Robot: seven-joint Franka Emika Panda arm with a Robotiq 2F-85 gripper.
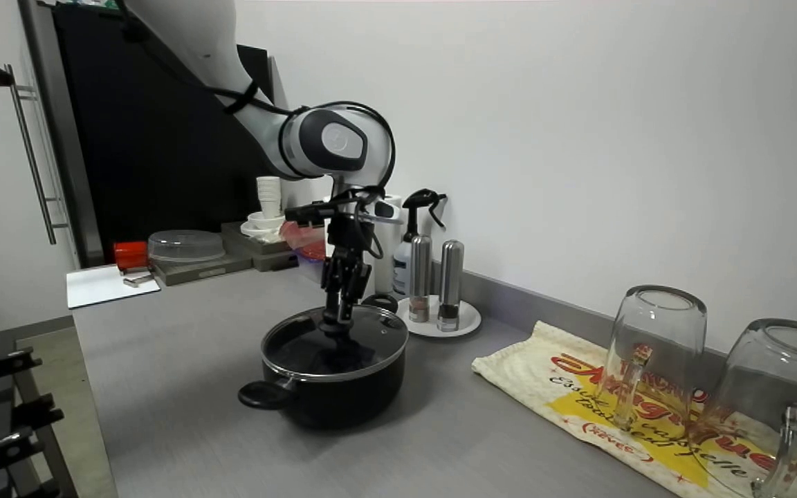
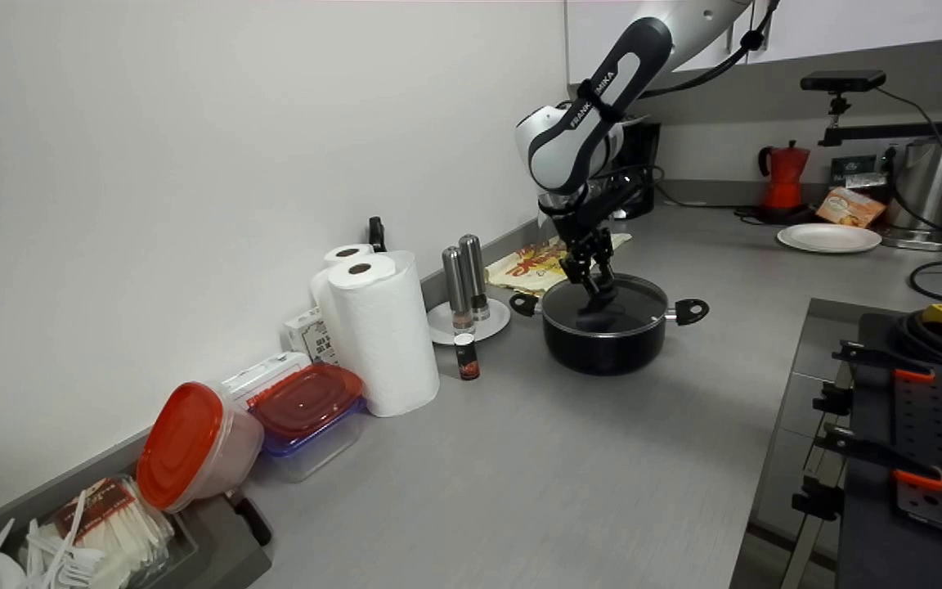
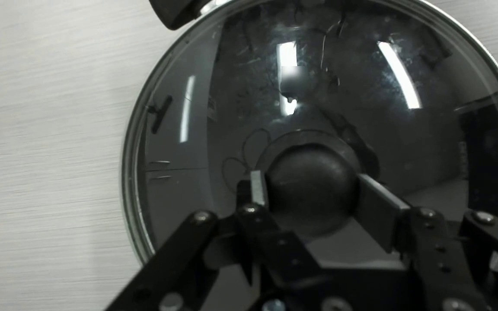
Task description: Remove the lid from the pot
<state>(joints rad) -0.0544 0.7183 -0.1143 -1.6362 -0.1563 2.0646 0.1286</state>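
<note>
The black pot (image 1: 343,404) stands on the grey counter, also in an exterior view (image 2: 604,353). The see-through lid (image 1: 378,332) sits flat on it, its metal rim level with the pot's top; it shows in an exterior view (image 2: 639,304) and fills most of the wrist view (image 3: 352,73). My gripper (image 1: 337,318) points down at the lid's centre, also in an exterior view (image 2: 598,288). In the wrist view its two fingers (image 3: 311,185) lie against opposite sides of the dark round knob (image 3: 314,166), shut on it. A pot handle (image 3: 175,13) shows at the top edge.
Two steel mills (image 1: 450,283) on a white plate (image 1: 471,321) stand close beside the pot, near the wall. Paper towel rolls (image 2: 389,343) and a small spice jar (image 2: 466,357) are near. Upturned glasses (image 1: 654,360) stand on a printed cloth (image 1: 537,356).
</note>
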